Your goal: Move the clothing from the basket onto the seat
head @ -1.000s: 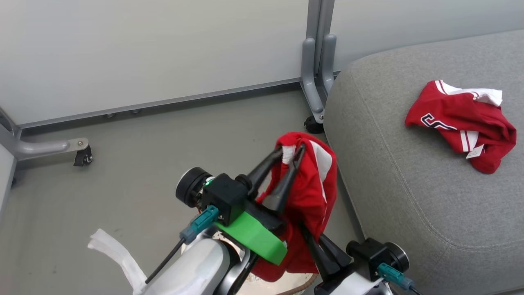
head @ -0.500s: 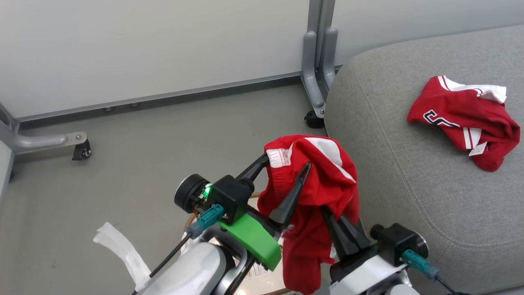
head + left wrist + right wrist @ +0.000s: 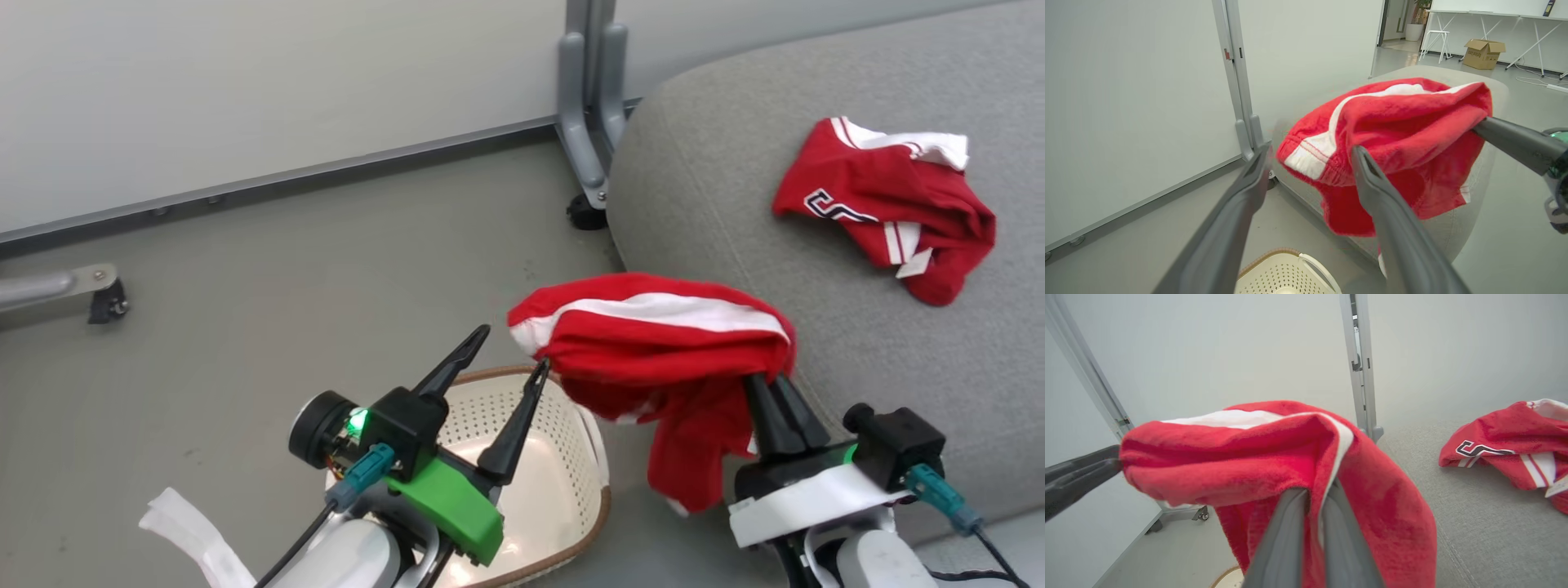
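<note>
Fuzzy cloth garment, glossy perforated plastic basket, matt woven seat

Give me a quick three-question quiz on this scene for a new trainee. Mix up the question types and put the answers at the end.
1. True or false: the fingers of the left end effector are spread apart.
2. Where does the garment with the letter mark lie? A: in the basket. B: on the floor. C: on the seat.
3. Which end effector is shut on the striped garment?

Key: 1 true. 2 C. 3 the right end effector.
</note>
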### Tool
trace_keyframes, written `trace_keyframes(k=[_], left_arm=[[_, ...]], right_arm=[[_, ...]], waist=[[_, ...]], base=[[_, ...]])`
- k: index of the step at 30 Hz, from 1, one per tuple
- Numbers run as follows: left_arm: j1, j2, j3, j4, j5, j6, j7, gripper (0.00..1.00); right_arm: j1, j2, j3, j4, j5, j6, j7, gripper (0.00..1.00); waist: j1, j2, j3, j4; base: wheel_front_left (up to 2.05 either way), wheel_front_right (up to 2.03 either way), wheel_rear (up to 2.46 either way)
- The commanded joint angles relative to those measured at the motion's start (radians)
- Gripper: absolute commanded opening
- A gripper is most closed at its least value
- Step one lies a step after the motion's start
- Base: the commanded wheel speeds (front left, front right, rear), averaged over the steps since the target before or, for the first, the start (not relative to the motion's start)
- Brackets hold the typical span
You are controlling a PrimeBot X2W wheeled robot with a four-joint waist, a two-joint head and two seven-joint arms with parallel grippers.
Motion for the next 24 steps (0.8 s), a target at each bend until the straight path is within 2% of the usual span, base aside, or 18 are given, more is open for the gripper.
trace_keyframes(k=[1, 11, 17, 24], left_arm=[[0.015, 0.011, 0.005, 0.001, 0.004, 0.005, -0.006, 1.00], [0.037, 0.034, 0.005, -0.009, 0.002, 0.018, -0.013, 1.00], [0.037, 0.043, 0.001, -0.022, 0.008, 0.027, -0.001, 1.00], [-0.023, 0.034, -0.040, -0.018, 0.031, -0.011, 0.027, 1.00]], right_arm=[[0.003, -0.002, -0.016, -0.011, 0.005, 0.000, -0.003, 0.00], [0.054, -0.002, -0.083, -0.073, -0.008, 0.000, -0.003, 0.00], [0.074, -0.002, -0.080, -0.100, 0.018, 0.000, -0.003, 0.00], [0.075, -0.001, -0.111, -0.142, 0.027, 0.000, -0.003, 0.00]], waist=[[0.0000, 0.0000, 0.030, -0.055], [0.0000, 0.0000, 0.062, -0.238], [0.0000, 0.0000, 0.086, -0.354], [0.0000, 0.0000, 0.146, -0.379]], base=[[0.00, 0.00, 0.00], [0.00, 0.00, 0.00], [0.00, 0.00, 0.00], [0.00, 0.00, 0.00]])
